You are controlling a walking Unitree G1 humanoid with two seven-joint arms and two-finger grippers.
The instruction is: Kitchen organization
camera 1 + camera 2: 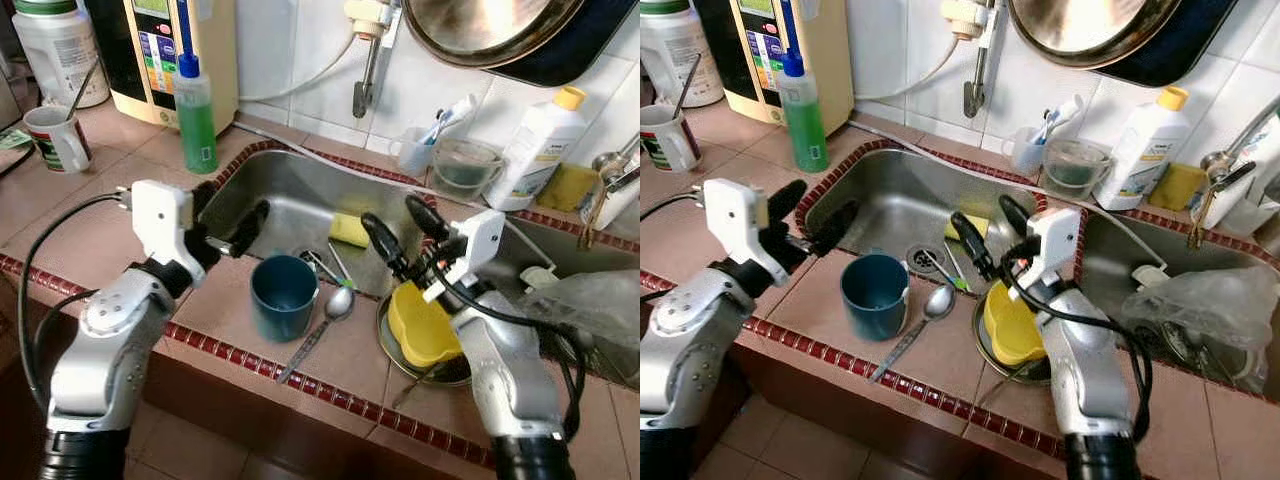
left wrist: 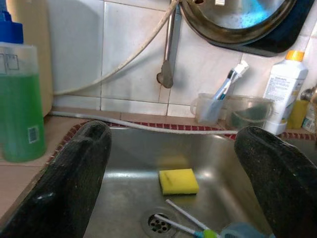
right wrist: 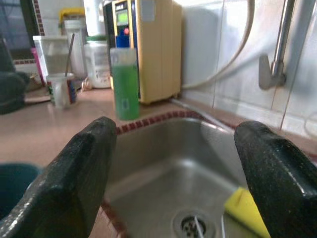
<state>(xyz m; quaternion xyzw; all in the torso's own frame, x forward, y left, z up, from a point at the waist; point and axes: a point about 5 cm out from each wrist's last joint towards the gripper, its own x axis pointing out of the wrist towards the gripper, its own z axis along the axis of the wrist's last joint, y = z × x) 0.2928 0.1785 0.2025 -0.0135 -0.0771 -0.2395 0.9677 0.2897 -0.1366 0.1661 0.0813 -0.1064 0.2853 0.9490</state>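
Observation:
A teal cup (image 1: 284, 296) stands upright on the tiled counter at the sink's front edge, with a metal spoon (image 1: 322, 328) lying beside it. To its right a yellow bowl (image 1: 424, 326) rests on a metal plate (image 1: 392, 350). My left gripper (image 1: 228, 222) hovers open over the sink's left rim, just left of the cup. My right gripper (image 1: 404, 228) hangs open above the yellow bowl and the sink's right side. A yellow sponge (image 2: 178, 181) and a toothbrush (image 2: 184, 222) lie in the steel sink (image 1: 290, 205) near the drain.
A green soap bottle (image 1: 195, 112) and a mug (image 1: 56, 138) stand at the back left. A white bottle (image 1: 539, 146), a glass cup (image 1: 463, 166) and a toothbrush holder (image 1: 416, 148) line the wall. A clear plastic bag (image 1: 585, 305) lies right. A tap (image 1: 369, 60) hangs over the sink.

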